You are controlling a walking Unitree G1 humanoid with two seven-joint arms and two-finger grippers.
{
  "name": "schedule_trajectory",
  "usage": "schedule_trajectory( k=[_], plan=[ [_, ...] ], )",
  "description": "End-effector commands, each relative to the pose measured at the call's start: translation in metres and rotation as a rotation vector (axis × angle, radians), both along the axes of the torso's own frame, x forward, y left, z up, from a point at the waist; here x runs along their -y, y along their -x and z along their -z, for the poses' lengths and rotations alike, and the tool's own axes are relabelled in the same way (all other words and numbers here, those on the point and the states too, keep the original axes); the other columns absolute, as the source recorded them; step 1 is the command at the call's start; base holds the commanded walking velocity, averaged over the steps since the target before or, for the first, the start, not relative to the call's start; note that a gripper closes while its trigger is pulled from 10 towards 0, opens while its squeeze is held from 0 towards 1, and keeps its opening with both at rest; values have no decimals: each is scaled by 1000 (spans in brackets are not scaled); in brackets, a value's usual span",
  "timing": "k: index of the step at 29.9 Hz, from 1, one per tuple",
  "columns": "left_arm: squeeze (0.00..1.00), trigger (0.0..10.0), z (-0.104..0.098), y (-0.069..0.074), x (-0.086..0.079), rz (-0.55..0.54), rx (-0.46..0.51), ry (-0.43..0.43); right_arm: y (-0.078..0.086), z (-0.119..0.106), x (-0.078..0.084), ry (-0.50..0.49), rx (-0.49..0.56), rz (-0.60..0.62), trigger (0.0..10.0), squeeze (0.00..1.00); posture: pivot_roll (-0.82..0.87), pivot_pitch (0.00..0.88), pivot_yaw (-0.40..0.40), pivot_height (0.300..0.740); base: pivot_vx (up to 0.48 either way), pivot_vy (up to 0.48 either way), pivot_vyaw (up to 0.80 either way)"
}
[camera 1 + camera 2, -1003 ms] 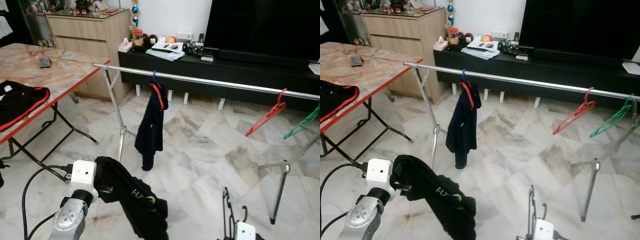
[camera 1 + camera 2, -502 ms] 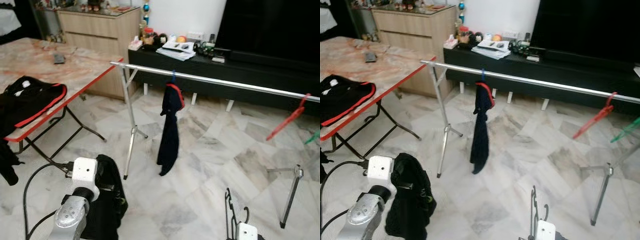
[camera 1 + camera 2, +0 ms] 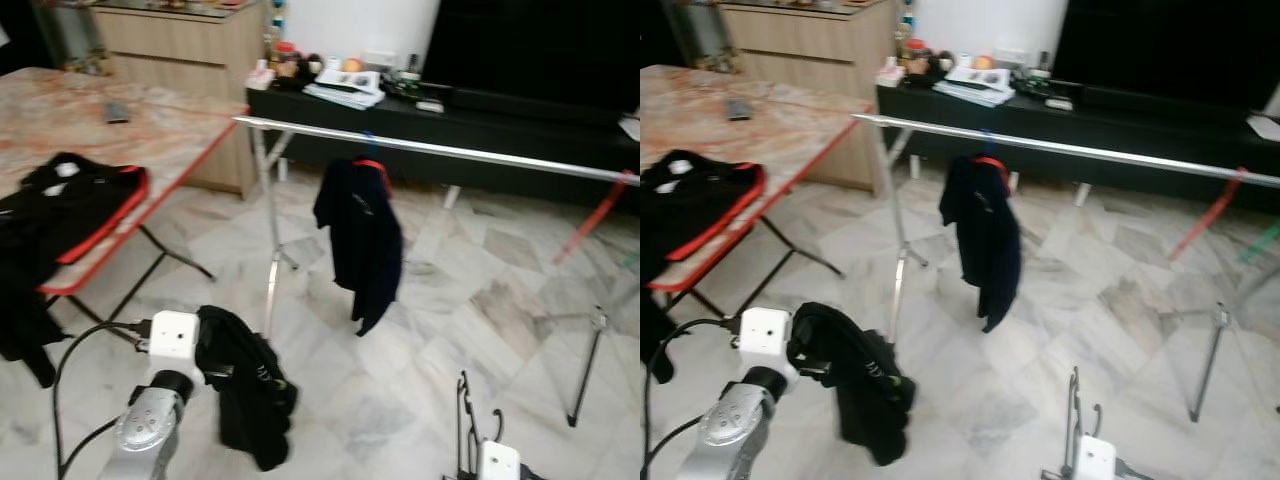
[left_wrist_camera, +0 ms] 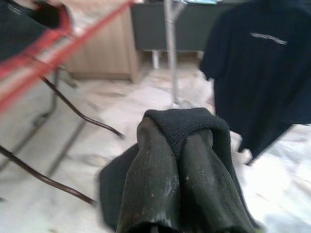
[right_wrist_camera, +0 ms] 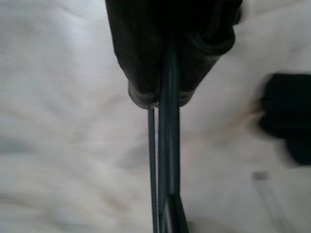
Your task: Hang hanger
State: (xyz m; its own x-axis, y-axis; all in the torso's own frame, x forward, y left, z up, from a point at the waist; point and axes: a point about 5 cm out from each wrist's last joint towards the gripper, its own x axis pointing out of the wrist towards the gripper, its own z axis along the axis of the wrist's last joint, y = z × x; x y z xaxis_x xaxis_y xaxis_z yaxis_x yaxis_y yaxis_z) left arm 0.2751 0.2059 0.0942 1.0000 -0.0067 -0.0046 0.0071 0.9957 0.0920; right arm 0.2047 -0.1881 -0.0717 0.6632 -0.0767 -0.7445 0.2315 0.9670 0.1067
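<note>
My left gripper is shut on a black garment that hangs from it low at the front left, a little above the floor. At the bottom right my right gripper is shut on a thin black wire hanger, whose hook stands up beside the white wrist camera. Ahead runs a silver clothes rail. A dark navy shirt hangs on it from a blue hanger. An empty red hanger hangs further right on the rail, and a green one shows blurred beyond it.
A folding table with a red edge stands at the left, with black and red clothes piled on it. Behind the rail is a low black TV stand and a wooden cabinet. The rail's legs stand on marble floor.
The whole view has shifted as the camera moves. The black garment in my left gripper has swung from sticking out rightward to hanging down. The navy shirt has turned on the rail.
</note>
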Motion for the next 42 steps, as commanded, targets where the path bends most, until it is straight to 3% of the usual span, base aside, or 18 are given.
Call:
schedule_trajectory(
  k=[1, 22, 32, 42],
  plan=[
    [0, 10000, -8, -3, 8, 19, 39, 13, 26, 14, 6, 0, -108, 16, 10000, 0, 81, 65, -10, 740, 0, 480, 0],
    [0, 10000, -10, -4, 8, 11, 48, 14, 26, 14, 4, 8, -105, -54, 10000, 0, 95, 54, -22, 740, 0, 480, 0],
    [0, 10000, -12, -5, 9, 15, 56, 13, 28, 15, 4, 8, -114, -54, 10000, 0, 97, 51, -21, 740, 0, 480, 480],
    [0, 10000, -20, -6, 11, 39, 96, 19, 27, 14, 4, 19, -116, -53, 10000, 0, 99, 50, -23, 740, 0, 31, 0]
  ],
)
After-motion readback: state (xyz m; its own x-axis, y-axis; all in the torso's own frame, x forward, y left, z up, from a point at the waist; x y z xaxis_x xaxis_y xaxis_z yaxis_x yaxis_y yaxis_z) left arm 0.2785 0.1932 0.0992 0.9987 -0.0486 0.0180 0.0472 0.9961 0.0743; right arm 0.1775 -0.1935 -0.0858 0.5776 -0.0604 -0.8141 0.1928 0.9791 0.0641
